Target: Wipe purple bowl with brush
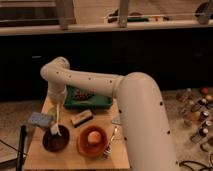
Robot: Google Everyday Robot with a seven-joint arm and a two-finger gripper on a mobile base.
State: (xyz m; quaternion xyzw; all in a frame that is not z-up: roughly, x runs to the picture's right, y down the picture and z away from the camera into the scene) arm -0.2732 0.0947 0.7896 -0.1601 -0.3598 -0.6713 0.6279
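Observation:
The purple bowl (56, 141) sits at the front left of the wooden table (75, 157). The brush (56, 120) stands almost upright over it, with its pale handle rising to my gripper (56, 100) and its whitish head just inside the bowl's rim. My gripper hangs from the white arm's wrist, straight above the bowl, shut on the top of the handle. The wrist hides most of the gripper.
An orange bowl (92, 141) holding a round orange thing stands right of the purple bowl, and a fork (111, 143) lies beside it. A dark block (81, 118), a blue sponge (40, 120) and a green tray (88, 98) lie behind. The white arm (140, 115) covers the table's right side.

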